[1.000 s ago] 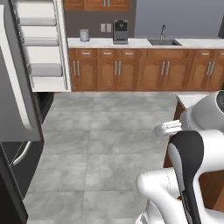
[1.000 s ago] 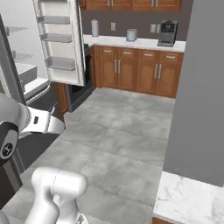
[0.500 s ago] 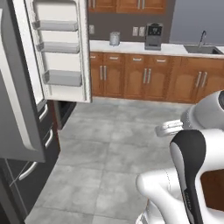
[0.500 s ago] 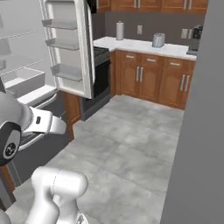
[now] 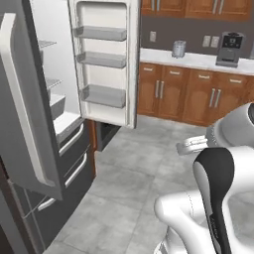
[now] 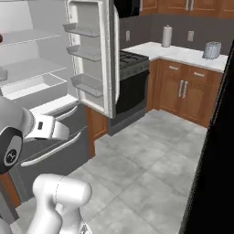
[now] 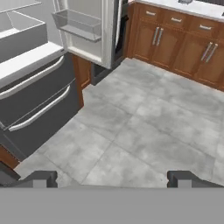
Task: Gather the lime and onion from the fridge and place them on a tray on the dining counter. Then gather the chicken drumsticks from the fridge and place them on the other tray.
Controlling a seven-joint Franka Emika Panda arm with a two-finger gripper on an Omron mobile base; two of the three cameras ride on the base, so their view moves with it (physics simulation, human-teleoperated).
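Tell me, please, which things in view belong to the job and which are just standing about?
Job: fridge, doors open; pincer, open and empty.
Standing about: coffee machine, toaster, paper towel roll, stove, wall cabinets.

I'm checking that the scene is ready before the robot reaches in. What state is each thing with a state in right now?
fridge: both upper doors swung open, white inside exposed.
fridge drawers: both shut.
door shelves: bare.
gripper: open, holding nothing, over the floor.
wall cabinets: doors shut.
oven: door shut.
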